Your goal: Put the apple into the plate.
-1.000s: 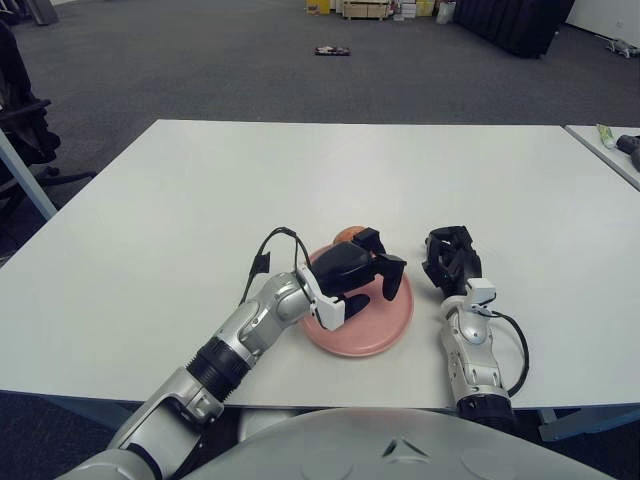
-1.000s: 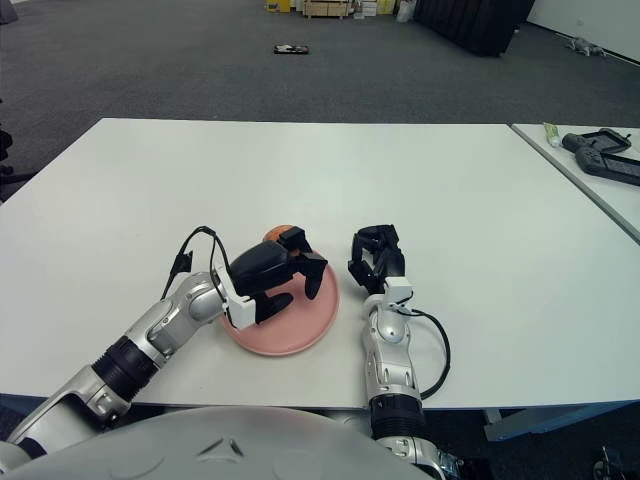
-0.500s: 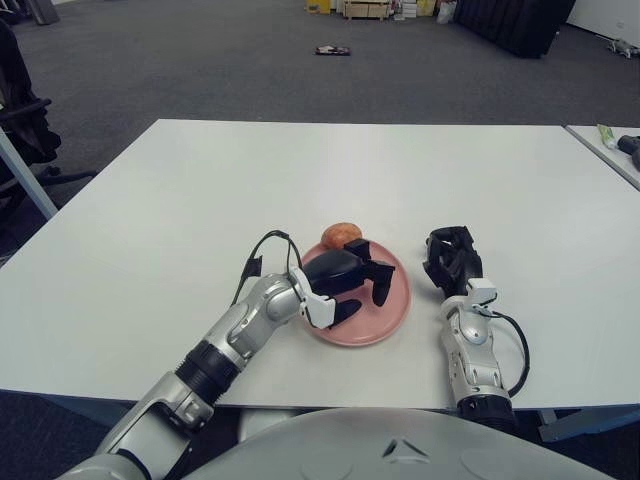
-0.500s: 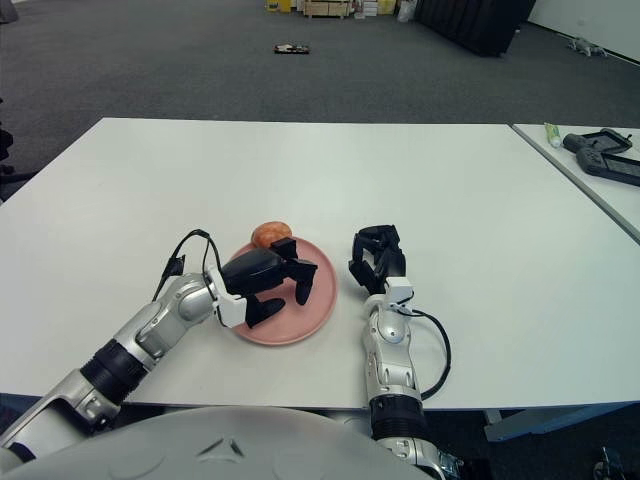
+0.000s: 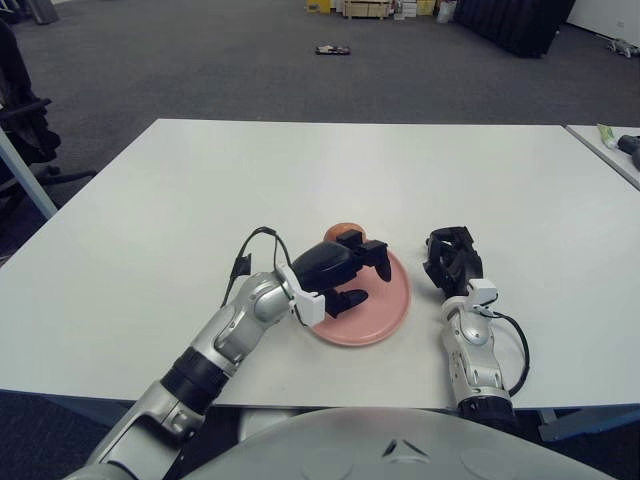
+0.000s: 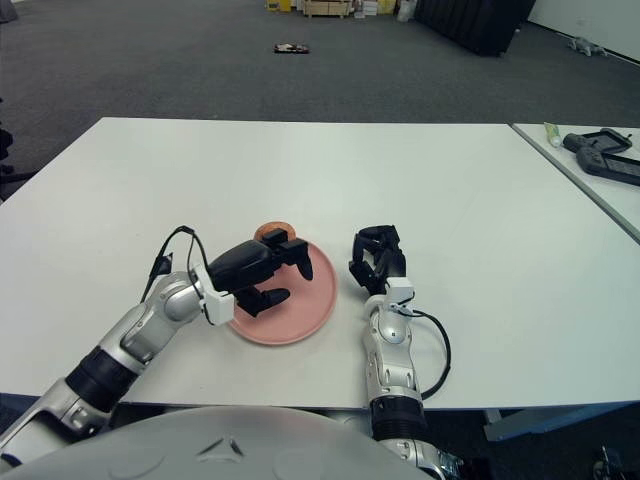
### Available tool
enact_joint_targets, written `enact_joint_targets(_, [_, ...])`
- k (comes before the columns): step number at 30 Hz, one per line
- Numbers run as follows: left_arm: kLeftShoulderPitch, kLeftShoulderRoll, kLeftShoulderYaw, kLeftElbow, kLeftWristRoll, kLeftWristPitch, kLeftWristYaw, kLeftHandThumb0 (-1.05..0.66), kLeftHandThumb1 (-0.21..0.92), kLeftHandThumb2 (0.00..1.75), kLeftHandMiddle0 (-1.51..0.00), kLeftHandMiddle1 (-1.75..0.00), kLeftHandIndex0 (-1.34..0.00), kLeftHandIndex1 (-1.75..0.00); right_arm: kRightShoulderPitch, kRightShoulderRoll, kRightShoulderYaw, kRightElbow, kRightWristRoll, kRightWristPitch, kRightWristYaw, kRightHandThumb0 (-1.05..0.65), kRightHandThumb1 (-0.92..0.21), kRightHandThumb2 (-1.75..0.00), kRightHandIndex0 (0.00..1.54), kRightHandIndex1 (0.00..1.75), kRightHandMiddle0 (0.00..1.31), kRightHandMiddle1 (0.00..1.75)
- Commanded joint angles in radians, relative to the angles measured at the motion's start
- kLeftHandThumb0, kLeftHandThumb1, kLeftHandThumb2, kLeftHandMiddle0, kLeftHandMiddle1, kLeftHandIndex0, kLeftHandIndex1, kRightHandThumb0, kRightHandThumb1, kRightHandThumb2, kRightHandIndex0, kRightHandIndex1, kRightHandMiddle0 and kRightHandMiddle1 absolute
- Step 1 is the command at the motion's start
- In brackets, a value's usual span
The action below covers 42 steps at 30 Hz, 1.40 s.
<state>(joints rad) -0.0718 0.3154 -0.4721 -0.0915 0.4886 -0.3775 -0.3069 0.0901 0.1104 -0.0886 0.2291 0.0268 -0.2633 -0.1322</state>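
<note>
A pink plate (image 5: 388, 302) lies on the white table near its front edge. A small red-orange apple (image 5: 344, 231) shows at the plate's far left rim; whether it lies on the rim or just beyond it I cannot tell. My left hand (image 5: 348, 274) hovers over the plate's left part, right in front of the apple and hiding its lower half. Its fingers are spread and hold nothing. My right hand (image 5: 450, 262) shows just right of the plate, fingers curled, with nothing in it.
A second table at the far right carries a black device (image 6: 600, 150) and a small green tube (image 6: 553, 132). A dark chair (image 5: 22, 110) stands off the table's left side. The white tabletop (image 5: 200, 190) stretches wide to the left and behind.
My left hand has moved only slightly to the left over the plate, and covers the apple's lower half. The right hand has not moved.
</note>
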Motion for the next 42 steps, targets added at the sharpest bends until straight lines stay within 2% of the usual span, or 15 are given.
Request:
enact_joint_targets(1, [0.017, 0.002, 0.038, -0.027, -0.006, 0.010, 0.031, -0.57, 0.66, 0.93, -0.12, -1.35, 0.00, -1.17, 0.009, 0.006, -0.007, 0.003, 0.015, 0.022, -0.003, -0.36, -0.80, -0.69, 0.51, 1.25, 0.26, 1.75])
enact_joint_targets(10, [0.078, -0.019, 0.119, -0.047, -0.082, -0.047, 0.111, -0.55, 0.63, 0.97, -0.10, -1.26, 0.00, -1.20, 0.015, 0.003, -0.001, 0.001, 0.002, 0.015, -0.004, -0.35, -0.85, -0.63, 0.49, 1.25, 0.23, 1.75])
enact_joint_targets(17, [0.122, -0.066, 0.182, -0.002, -0.084, -0.189, 0.273, -0.57, 0.61, 1.00, -0.11, -1.25, 0.00, -1.24, 0.017, 0.004, -0.001, -0.002, 0.002, 0.018, -0.006, -0.35, -0.86, -0.62, 0.50, 1.25, 0.23, 1.75])
enact_joint_targets(20, [0.134, -0.105, 0.212, 0.029, -0.121, -0.265, 0.339, -0.58, 0.63, 1.01, -0.14, -1.27, 0.00, -1.28, 0.016, 0.004, -0.001, 0.000, 0.002, 0.016, -0.005, -0.35, -0.86, -0.62, 0.51, 1.26, 0.23, 1.75])
enact_joint_targets(26, [0.144, -0.175, 0.262, 0.070, -0.188, -0.359, 0.419, -0.58, 0.66, 1.05, -0.22, -1.34, 0.00, -1.46, 0.015, 0.000, 0.002, 0.006, -0.010, 0.010, -0.009, -0.36, -0.82, -0.67, 0.52, 1.26, 0.25, 1.75])
enact_joint_targets(30, [0.185, -0.182, 0.308, 0.051, -0.287, -0.358, 0.412, -0.54, 0.65, 1.10, -0.24, -1.39, -0.06, -1.51, 0.017, -0.001, 0.002, 0.004, -0.013, 0.013, -0.011, -0.36, -0.79, -0.72, 0.53, 1.27, 0.27, 1.75])
enact_joint_targets(35, [0.230, -0.186, 0.364, 0.047, -0.413, -0.303, 0.383, -0.54, 0.72, 1.07, -0.24, -1.40, -0.12, -1.55, 0.020, 0.000, 0.002, -0.004, -0.012, 0.027, -0.011, -0.36, -0.78, -0.73, 0.54, 1.27, 0.27, 1.75])
enact_joint_targets(38, [0.261, -0.219, 0.394, 0.080, -0.490, -0.257, 0.387, -0.59, 0.80, 0.98, -0.25, -1.37, -0.15, -1.56, 0.025, 0.000, 0.004, -0.012, -0.009, 0.029, -0.006, -0.36, -0.78, -0.73, 0.54, 1.27, 0.27, 1.75])
enact_joint_targets(42, [0.279, -0.258, 0.417, 0.118, -0.505, -0.243, 0.402, -0.66, 0.89, 0.86, -0.27, -1.34, -0.16, -1.57, 0.025, 0.000, 0.006, -0.016, -0.012, 0.034, -0.007, -0.36, -0.78, -0.72, 0.53, 1.27, 0.27, 1.75])
